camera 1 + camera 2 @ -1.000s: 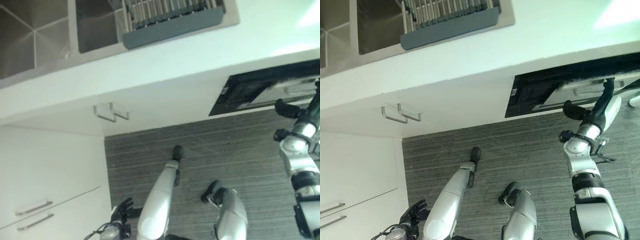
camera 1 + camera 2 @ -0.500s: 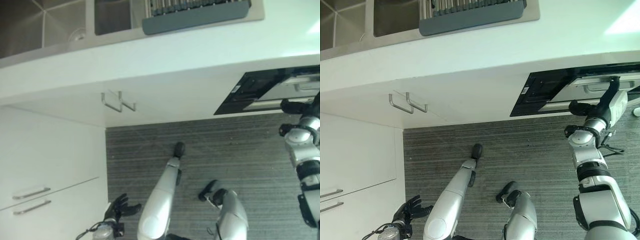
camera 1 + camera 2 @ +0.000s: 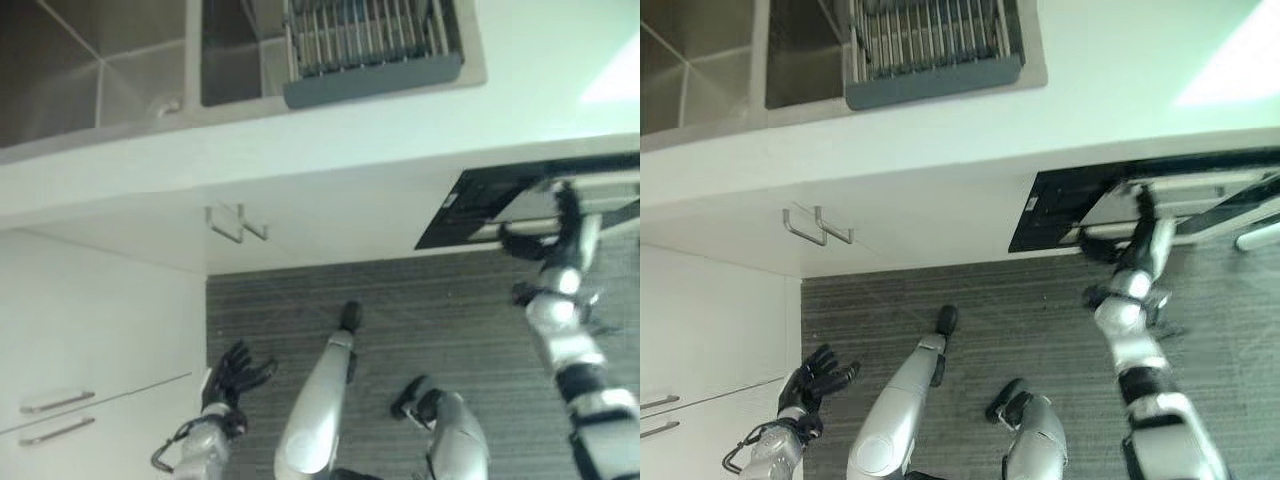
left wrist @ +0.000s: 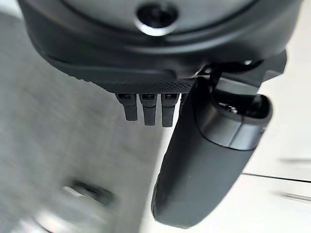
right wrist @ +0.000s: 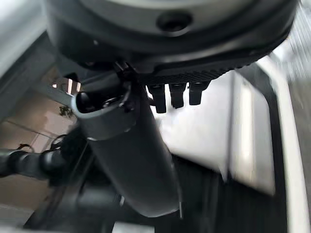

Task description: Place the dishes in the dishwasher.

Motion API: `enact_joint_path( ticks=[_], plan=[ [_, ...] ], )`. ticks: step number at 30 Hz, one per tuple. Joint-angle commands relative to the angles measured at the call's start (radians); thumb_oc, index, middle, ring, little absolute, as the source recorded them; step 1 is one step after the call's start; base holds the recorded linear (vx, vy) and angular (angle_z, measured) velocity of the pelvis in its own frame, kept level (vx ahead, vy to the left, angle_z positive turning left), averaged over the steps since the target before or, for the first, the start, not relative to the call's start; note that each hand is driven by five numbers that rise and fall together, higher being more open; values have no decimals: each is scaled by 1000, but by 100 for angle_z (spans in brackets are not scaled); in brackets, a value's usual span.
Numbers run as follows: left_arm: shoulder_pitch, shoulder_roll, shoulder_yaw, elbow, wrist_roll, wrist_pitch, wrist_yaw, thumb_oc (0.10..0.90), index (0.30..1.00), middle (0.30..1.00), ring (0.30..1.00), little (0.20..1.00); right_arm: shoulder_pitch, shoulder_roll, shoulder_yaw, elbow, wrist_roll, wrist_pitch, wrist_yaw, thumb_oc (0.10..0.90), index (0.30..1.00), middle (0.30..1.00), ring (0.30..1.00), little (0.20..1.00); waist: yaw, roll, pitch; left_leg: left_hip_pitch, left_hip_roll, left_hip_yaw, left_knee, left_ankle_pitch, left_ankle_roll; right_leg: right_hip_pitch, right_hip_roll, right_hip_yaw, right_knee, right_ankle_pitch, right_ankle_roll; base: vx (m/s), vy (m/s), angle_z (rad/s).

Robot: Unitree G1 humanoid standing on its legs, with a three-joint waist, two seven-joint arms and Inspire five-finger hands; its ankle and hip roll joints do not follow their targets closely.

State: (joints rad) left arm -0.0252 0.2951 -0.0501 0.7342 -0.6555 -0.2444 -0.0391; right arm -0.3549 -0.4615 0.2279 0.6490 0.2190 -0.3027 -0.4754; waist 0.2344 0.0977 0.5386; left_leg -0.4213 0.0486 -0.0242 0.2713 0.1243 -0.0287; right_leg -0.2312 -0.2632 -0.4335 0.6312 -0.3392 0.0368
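A dark grey dish rack [image 3: 372,50] with wire dividers sits in the sink's right basin; I cannot make out dishes in it. Under the white counter the dishwasher [image 3: 1050,215] stands partly open, its door [image 3: 1185,200] tipped outward. My right hand [image 3: 1143,210] reaches up to the door's top edge; in the right wrist view its thumb [image 5: 131,160] is straight beside the pale door panel [image 5: 214,131] and holds nothing. My left hand [image 3: 812,380] hangs low by the white cabinets, fingers spread and empty, its thumb [image 4: 204,155] straight.
The steel sink's left basin [image 3: 100,70] is bare. Two cabinet handles [image 3: 815,228] stick out below the counter. Drawer handles [image 3: 55,415] show on the white cabinet front at the lower left. Grey striped floor [image 3: 420,300] lies between the cabinets and the dishwasher.
The camera has shifted. My right arm has swung inward, its hand still at the dishwasher door. My left hand has risen beside the cabinet.
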Motion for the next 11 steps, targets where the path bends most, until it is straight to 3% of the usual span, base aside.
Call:
enact_joint_path(
  ticks=[1,2,5,7,11],
  plan=[
    [47,22,-14,-22,-37,-37,-45,800,900,900,900,900,-27,-29,-45,-23,-27,-93,-43,800,900,900,900,900,-2,4,-29,102,42,53,29,-184,3,128,50,62,-97,30,45,-40,30,-22],
    [53,16,-15,-26,-40,-44,-66,800,900,900,900,900,10,-17,-43,-5,-22,-98,-49,800,900,900,900,900,-13,18,-40,99,63,56,29,-167,3,140,69,50,-133,62,36,-30,35,-28],
    [67,1,-25,-32,-48,-14,-123,800,900,900,900,900,114,13,-61,86,2,-122,-18,800,900,900,900,900,-59,11,-88,139,96,76,29,-181,-18,202,83,52,-233,94,41,30,13,-23],
    [66,-2,-29,-31,-49,0,-139,800,900,900,900,900,130,16,-66,101,12,-121,-12,800,900,900,900,900,-69,11,-97,148,103,80,29,-185,-20,210,84,53,-247,102,41,20,6,-29],
    [53,-24,-65,8,-9,114,-210,800,900,900,900,900,210,46,-85,167,28,-104,72,800,900,900,900,900,-127,6,-139,198,135,109,29,-204,-29,240,85,68,-295,128,45,20,8,-26]
  ],
)
